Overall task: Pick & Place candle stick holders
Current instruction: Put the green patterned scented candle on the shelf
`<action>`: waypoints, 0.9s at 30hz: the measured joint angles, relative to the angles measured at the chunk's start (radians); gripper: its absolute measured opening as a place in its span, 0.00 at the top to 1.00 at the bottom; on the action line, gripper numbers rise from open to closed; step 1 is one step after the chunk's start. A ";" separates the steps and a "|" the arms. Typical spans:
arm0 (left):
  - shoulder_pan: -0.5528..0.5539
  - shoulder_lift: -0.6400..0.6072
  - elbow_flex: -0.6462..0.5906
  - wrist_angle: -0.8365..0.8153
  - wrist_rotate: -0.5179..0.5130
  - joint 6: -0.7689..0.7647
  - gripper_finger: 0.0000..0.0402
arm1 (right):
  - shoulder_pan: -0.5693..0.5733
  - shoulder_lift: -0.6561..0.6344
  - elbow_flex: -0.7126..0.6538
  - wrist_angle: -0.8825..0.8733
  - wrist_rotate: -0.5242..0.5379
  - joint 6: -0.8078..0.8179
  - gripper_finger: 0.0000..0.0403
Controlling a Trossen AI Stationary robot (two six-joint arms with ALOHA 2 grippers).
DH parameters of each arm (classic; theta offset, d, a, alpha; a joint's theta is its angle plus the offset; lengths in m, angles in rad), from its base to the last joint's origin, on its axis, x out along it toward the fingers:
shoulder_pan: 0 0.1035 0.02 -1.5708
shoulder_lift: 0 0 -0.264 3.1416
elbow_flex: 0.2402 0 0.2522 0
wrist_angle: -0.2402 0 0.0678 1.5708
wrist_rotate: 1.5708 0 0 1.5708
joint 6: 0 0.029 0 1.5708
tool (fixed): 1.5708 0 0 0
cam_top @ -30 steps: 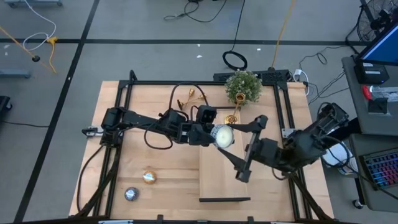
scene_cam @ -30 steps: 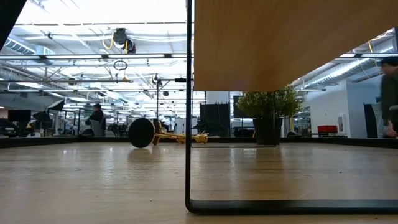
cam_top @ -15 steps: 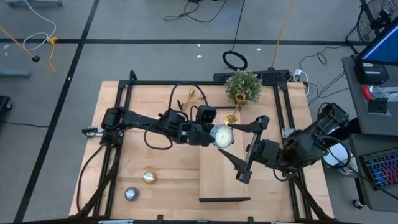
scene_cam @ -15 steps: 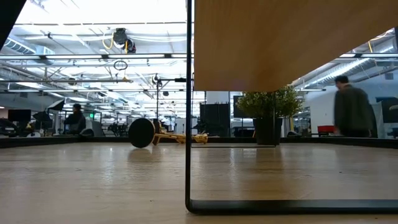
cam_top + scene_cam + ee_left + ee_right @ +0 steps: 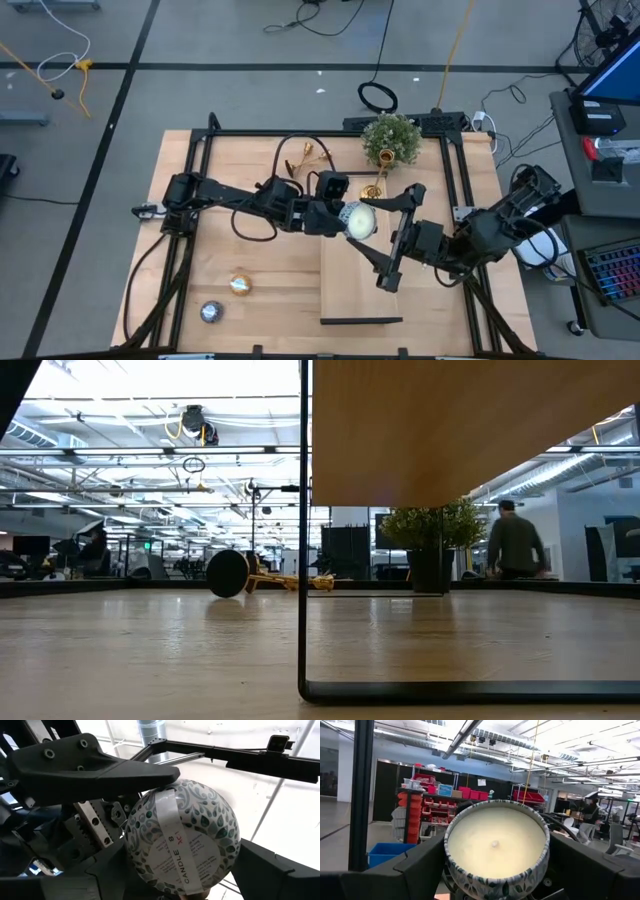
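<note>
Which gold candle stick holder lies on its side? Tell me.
The holder left of the plant, stem flat on the table. The other visible one seems upright by the plant.

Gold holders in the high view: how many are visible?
2. One holder lies left of the plant; another holder sits between the plant and the arms. Others may be hidden under the arms.

Left gripper (image 5: 352, 220) holds a round pale candle tin (image 5: 358, 219) above the light wooden board (image 5: 350, 285). Right gripper (image 5: 398, 235) faces it, fingers spread wide either side. Two gold metal candle stick holders (image 5: 304, 156) near the green bushy potted plant (image 5: 390, 138).
</note>
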 joint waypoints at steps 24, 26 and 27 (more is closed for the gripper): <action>-0.004 0.000 0.000 -0.017 0.017 0.006 0.15 | 0.001 0.000 0.000 -0.029 0.070 0.047 0.29; -0.007 0.000 0.000 -0.043 0.014 0.007 0.11 | 0.002 0.001 0.000 -0.028 0.090 0.046 0.29; -0.008 0.000 0.000 -0.055 0.007 0.008 0.10 | 0.002 0.001 0.000 -0.028 0.104 0.045 0.29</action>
